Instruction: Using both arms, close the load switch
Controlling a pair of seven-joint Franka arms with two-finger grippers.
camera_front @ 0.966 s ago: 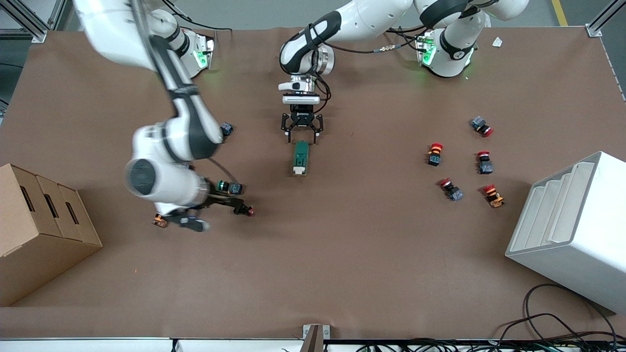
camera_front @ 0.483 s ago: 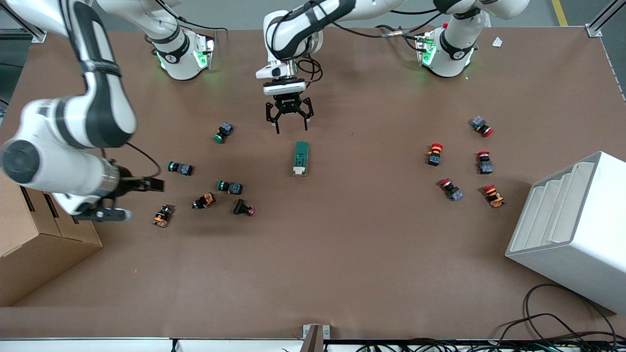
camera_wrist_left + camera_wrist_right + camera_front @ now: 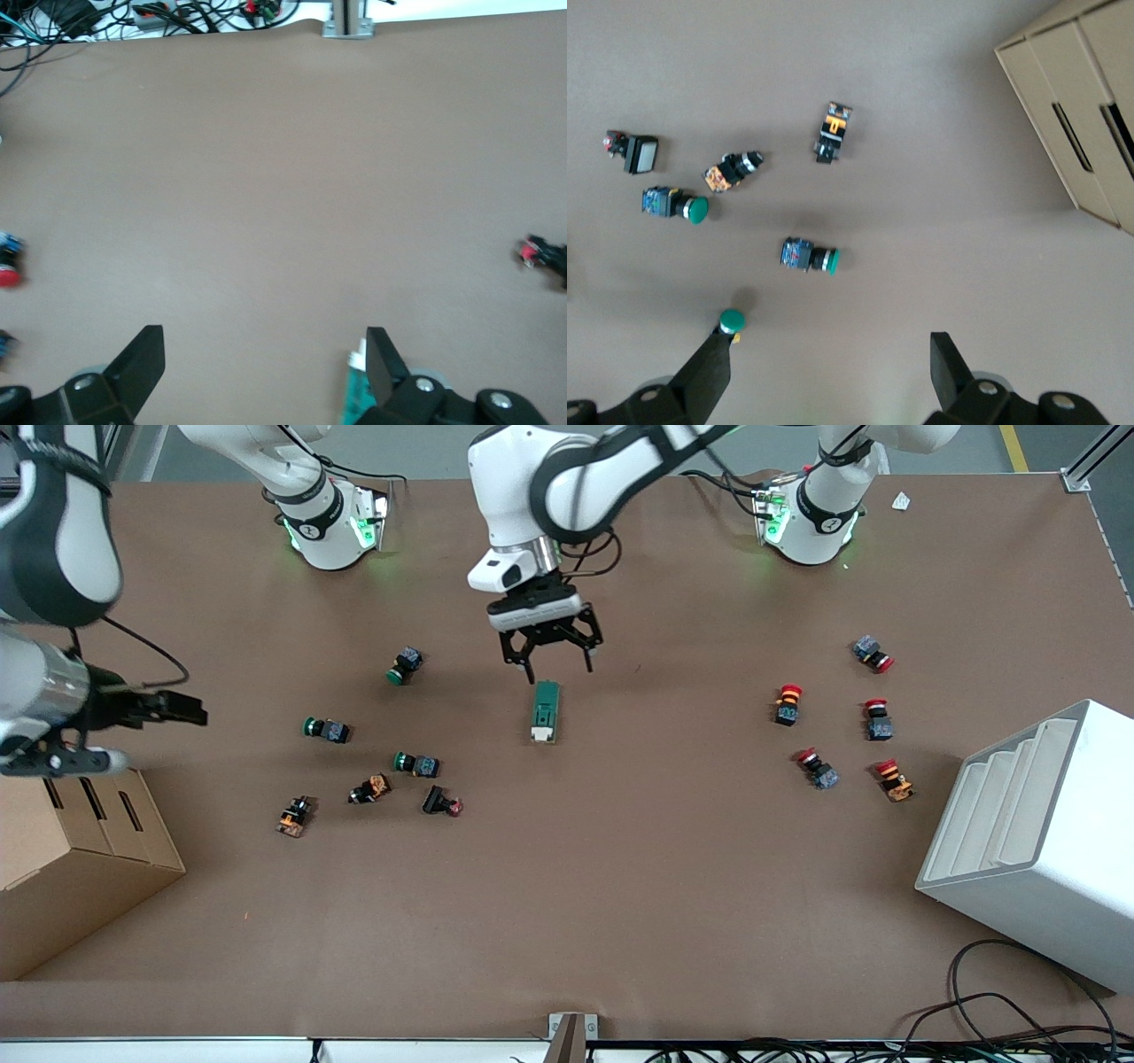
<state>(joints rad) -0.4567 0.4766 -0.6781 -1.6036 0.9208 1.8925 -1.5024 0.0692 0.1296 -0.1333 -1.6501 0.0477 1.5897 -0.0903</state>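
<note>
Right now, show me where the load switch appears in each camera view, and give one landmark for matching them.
Front view: the load switch lies on the table mid-picture, just below the open left gripper.
Left wrist view: only its cream end and some green show at the bottom edge, by the left gripper's finger.
Right wrist view: not in it.
Shared landmark: the red-capped black push-button shows in all three views.
</note>
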